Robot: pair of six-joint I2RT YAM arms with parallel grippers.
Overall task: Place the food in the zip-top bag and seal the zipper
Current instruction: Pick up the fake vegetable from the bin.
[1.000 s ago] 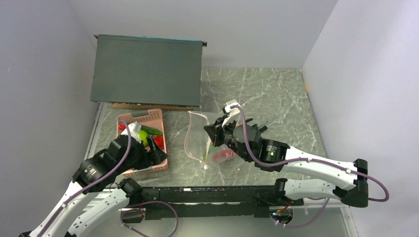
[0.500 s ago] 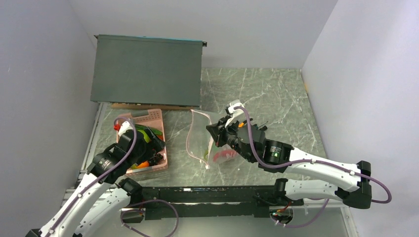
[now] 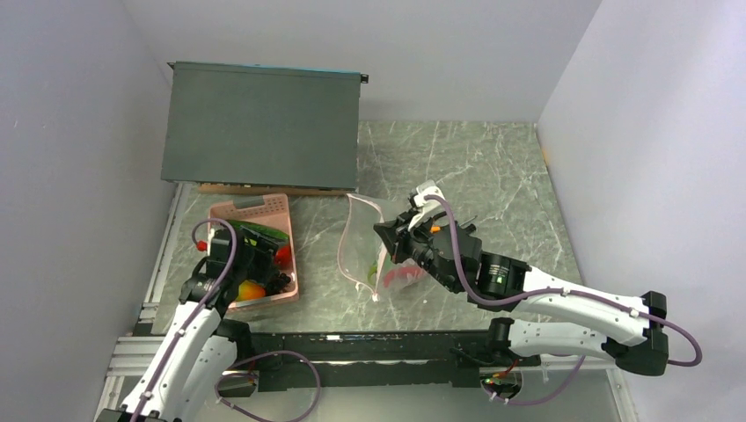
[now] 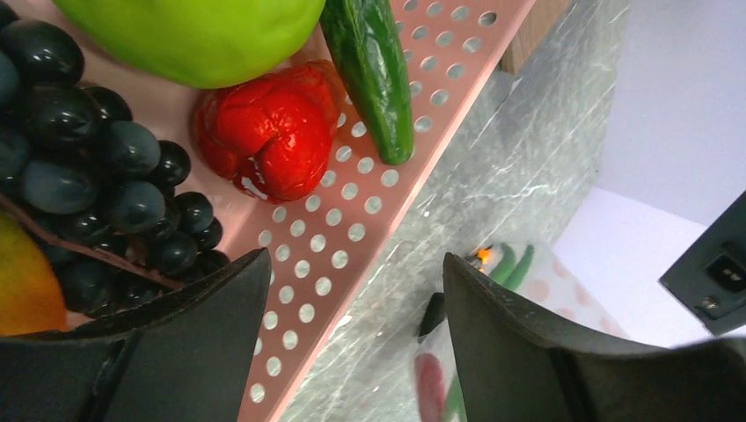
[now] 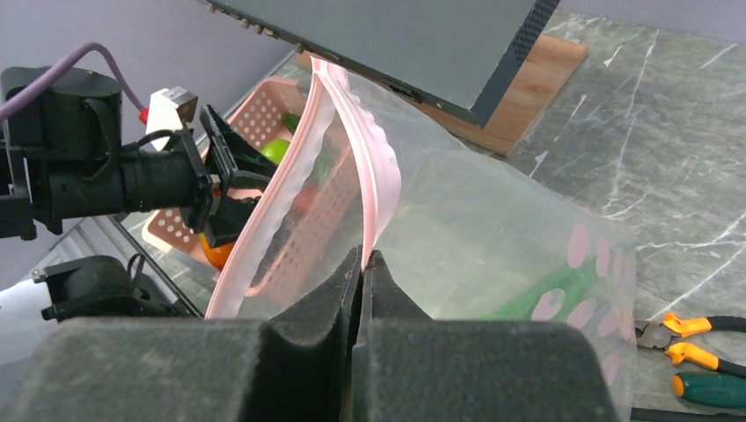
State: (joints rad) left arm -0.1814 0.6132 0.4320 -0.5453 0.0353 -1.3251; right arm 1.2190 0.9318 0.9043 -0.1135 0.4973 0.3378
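Left gripper (image 4: 352, 281): jaws apart, empty, over the pink perforated plastic basket (image 4: 352, 220). Wrinkled red toy fruit (image 4: 268, 141) at 11 o'clock, dark grape bunch (image 4: 106, 202) at 9.

Right gripper (image 5: 362, 264): pinched on the clear floppy zip-top bag (image 5: 493, 237), at the basket's 3 o'clock, mouth gaping.

Advice: straddle one piece squarely and close firmly before lifting.

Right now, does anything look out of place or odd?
The orange- and black-handled pliers on the grey marble table beside the clear plastic zip-top bag: tools with no part in bagging toy food. Nothing looks spilled.
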